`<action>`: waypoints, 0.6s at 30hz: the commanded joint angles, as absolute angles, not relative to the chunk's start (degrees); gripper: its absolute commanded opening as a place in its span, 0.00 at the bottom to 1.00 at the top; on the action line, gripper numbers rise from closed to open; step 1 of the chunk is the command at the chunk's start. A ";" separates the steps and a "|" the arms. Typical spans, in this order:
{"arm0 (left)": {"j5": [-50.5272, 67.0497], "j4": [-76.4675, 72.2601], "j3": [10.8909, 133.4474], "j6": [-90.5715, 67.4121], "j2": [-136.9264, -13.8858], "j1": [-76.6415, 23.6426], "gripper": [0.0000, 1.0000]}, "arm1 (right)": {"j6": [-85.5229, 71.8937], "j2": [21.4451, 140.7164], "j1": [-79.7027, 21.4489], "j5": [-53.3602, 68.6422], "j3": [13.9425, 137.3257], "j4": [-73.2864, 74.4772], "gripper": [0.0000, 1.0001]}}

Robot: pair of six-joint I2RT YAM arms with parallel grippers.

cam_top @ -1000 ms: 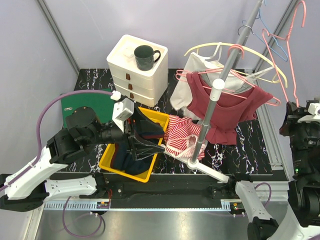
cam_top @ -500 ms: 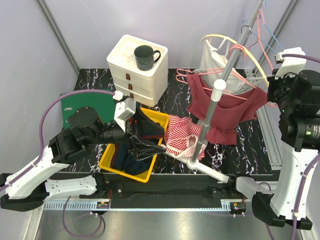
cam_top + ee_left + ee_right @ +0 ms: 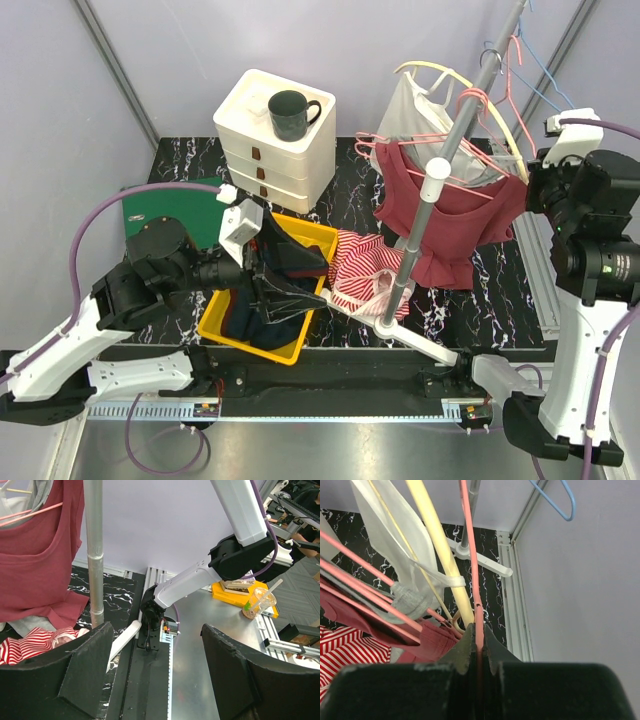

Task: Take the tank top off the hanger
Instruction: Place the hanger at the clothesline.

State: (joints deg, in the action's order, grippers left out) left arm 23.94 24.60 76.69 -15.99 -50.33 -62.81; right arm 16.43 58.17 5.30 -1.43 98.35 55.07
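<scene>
Right arm (image 3: 585,260) had swung in from the far right edge over the past second and stood at the hangers. The white garment (image 3: 415,105) on its yellow hanger (image 3: 440,555) had shifted right, toward the pole (image 3: 440,160).

Tank top (image 3: 455,215): dark red, scoop neck, broad straps, hung over the right rear of the worktop (image 3: 500,290). Fabric was bunched at the shoulders and the hem was slack and uneven. Pink wires ran through its neck.

Right jaws were fully closed on a pink hanger (image 3: 470,555), at the wire just beside the red fabric. Could not tell whether this was the same hanger that carried the top.

Left jaws stood wide apart and held nothing, high over the yellow bin (image 3: 225,335) of dark clothes, well apart from the tank top.

Edges: from above, the pole crossed in front of the top's left half. Striped garment (image 3: 365,275) lay at the pole's foot, just beside the bin. The right wall and the worktop's metal edge rail (image 3: 535,275) were near the right arm. Bare marble showed under the hem. White drawers (image 3: 270,150) with a mug (image 3: 290,113) stood at the rear left.
</scene>
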 commanded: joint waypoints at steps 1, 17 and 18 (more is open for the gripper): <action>23.91 23.73 76.46 -14.68 -49.48 -62.93 0.75 | 15.73 59.85 5.54 -4.21 98.00 51.42 0.00; 20.48 25.58 76.82 -12.74 -50.18 -62.93 0.75 | 19.78 72.94 5.54 3.25 108.88 47.55 0.00; 20.22 25.84 76.64 -12.74 -50.19 -62.93 0.75 | 19.51 73.38 5.54 3.25 109.51 46.59 0.00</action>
State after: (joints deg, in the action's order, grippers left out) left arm 22.00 27.24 76.38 -13.58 -49.87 -62.81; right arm 19.33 71.77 5.37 0.19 104.60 53.12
